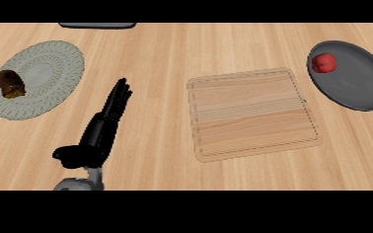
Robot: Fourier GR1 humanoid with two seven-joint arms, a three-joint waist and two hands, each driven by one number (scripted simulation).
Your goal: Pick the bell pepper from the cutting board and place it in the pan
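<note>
I see the bell pepper, small and red, lying inside the pan at the right side of the counter, near the pan's upper-left rim. It is off the cutting board, which sits bare just left of the pan, apart from it. By my reading the placement is already done.

Nearer to me, my left hand is held over the counter well left of the board, fingers straight and together pointing up the view, thumb out to the side, holding nothing. My right hand does not show anywhere, so I cannot say how its fingers stand.

At the far left a round woven mat carries a brown item at its left edge; I cannot tell what it is. A dark object peeks in at the top.

The risk I judge from here: the pepper sits close to the rim, so a nudge to the pan could roll it out. An unseen right arm sweeping back across could do exactly that.
</note>
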